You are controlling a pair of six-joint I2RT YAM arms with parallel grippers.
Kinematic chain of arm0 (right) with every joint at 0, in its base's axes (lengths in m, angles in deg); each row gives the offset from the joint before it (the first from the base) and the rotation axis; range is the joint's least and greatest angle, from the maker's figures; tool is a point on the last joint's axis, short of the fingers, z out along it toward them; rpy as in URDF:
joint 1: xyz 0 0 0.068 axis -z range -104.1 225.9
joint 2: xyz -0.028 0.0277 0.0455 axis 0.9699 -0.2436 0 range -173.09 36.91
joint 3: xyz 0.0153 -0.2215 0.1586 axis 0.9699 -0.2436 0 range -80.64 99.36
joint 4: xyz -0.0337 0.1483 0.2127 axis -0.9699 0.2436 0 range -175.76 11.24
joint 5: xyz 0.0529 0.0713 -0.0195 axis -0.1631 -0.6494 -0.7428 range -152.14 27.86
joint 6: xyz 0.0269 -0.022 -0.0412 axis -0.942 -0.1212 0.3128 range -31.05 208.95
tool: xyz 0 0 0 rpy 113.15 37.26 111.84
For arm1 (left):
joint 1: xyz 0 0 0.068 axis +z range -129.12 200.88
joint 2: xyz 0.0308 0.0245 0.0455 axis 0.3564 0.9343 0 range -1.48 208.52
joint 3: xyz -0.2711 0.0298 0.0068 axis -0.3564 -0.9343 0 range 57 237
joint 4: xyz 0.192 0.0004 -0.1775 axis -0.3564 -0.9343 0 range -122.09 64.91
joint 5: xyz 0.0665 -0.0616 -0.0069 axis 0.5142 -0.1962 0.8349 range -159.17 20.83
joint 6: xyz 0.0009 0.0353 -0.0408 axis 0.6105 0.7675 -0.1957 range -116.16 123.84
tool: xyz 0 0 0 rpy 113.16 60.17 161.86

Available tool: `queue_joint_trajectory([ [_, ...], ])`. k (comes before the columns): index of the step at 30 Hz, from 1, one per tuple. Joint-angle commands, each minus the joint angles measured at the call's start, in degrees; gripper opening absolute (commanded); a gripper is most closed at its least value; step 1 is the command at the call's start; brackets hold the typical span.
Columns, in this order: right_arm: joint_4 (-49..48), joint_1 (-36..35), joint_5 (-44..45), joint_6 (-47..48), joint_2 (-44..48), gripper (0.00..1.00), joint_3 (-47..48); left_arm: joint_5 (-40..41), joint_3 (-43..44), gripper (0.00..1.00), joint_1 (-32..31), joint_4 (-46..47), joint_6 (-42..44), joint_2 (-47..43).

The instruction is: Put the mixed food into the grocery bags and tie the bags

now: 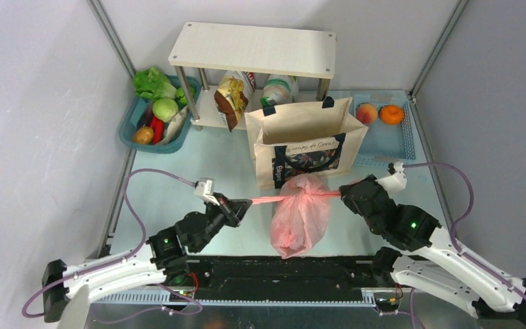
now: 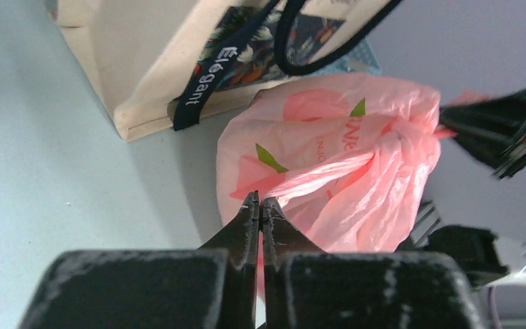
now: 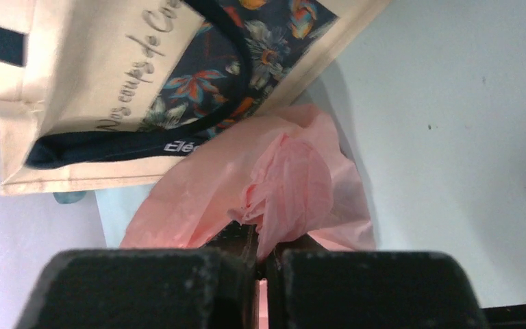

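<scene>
The pink plastic bag point(image 1: 301, 218) (knotted at its top) sat mid-way across the table point(image 1: 178, 168), just near of the canvas tote point(image 1: 294, 130). The left gripper point(image 1: 244, 203) clenched its stretched left handle strip; the right gripper point(image 1: 343, 192) pinched the right one.

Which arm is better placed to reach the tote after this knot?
Right, probably. The right pincer and left pincer are both shut on the pink bag, but the right one sits close under the tote front, the left one farther off to the side.
</scene>
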Motion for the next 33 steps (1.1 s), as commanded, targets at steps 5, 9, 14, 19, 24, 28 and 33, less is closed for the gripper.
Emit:
queue_joint_trajectory([
  [5,-3.66,25.50,-11.65,8.01,9.52,0.00,-19.58,9.80,-13.11,0.00,8.33,-7.56,-14.36,-4.27],
  [9,-3.57,27.32,-9.98,11.81,12.04,0.00,-18.10,10.95,-10.84,0.00,8.37,-9.05,-10.88,-5.48],
  [14,-5.98,25.76,-12.74,18.09,9.44,0.00,-13.59,4.74,-4.92,0.00,8.30,-6.67,-2.65,-4.03],
  [19,-8.25,22.19,-14.43,18.25,10.00,0.00,-12.49,-6.17,-1.66,0.48,8.26,0.06,-8.94,0.20],
  [24,-10.68,16.49,-11.67,14.39,10.79,0.00,-12.49,-9.96,-3.04,0.82,7.61,8.97,-28.44,6.81],
  [28,-11.20,12.21,-7.59,11.88,10.76,0.00,-12.49,-5.49,-1.72,0.99,4.35,10.61,-36.15,12.14],
  [33,-11.84,10.43,-6.79,10.87,10.15,0.00,-12.49,-3.64,-1.15,1.00,2.66,12.28,-42.78,19.69],
])
